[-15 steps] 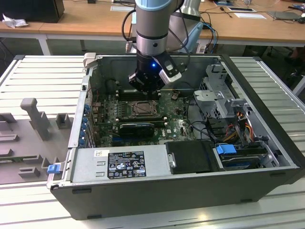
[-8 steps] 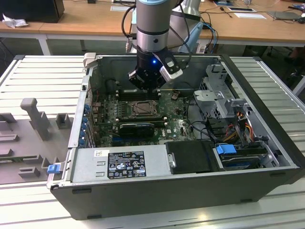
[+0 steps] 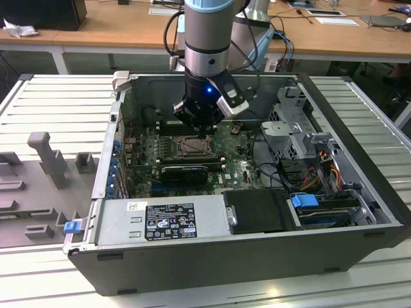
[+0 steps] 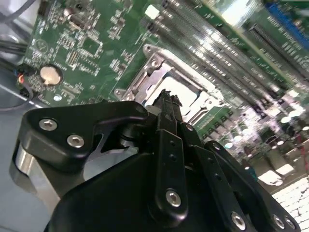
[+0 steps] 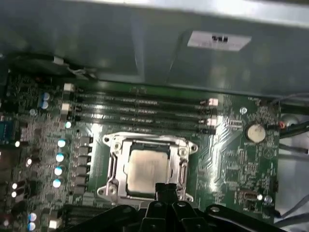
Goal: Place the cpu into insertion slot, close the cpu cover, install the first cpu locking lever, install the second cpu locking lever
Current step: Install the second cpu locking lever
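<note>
Pincer point(image 3: 204, 130) low over the insertion slot point(image 3: 191, 148) inside the open computer case point(image 3: 257, 250) on a slatted table point(image 3: 51, 96).

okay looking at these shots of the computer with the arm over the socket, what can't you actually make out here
- The near edge of the cpu and of the cpu cover: the claw overlaps them in the first wrist view.
- Most of the insertion slot in the second wrist view: the claw's black body blocks it.
- Whether the claw touches the cpu: unclear.
</note>
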You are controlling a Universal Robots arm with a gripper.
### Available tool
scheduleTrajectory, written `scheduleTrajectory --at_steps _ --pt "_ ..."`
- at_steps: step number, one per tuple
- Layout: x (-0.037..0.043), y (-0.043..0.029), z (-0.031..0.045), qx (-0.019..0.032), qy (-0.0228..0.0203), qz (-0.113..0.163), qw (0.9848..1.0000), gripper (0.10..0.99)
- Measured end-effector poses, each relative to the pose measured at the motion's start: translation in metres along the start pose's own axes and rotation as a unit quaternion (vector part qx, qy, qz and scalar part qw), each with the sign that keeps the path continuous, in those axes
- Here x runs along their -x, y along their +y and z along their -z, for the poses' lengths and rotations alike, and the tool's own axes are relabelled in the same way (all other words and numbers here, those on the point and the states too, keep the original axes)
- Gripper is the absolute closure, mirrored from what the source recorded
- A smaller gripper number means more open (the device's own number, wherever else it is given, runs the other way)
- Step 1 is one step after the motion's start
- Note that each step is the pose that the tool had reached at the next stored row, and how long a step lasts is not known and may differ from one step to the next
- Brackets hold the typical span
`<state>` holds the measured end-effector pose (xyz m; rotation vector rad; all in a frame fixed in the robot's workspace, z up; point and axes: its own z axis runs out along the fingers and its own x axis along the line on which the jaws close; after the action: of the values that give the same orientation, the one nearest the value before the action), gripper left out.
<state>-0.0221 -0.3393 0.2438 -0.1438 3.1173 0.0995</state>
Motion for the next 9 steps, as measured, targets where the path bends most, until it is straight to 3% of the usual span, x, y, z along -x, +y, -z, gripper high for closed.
scheduleTrajectory --at_steps 2,9 --pt "-0.0004 -0.0042 -0.0014 0.0016 0.0166 -0.001 0.9999 0.980" --pt "-0.0031 -0.0232 -0.0047 0.0033 0.0186 -0.001 0.9998 0.980"
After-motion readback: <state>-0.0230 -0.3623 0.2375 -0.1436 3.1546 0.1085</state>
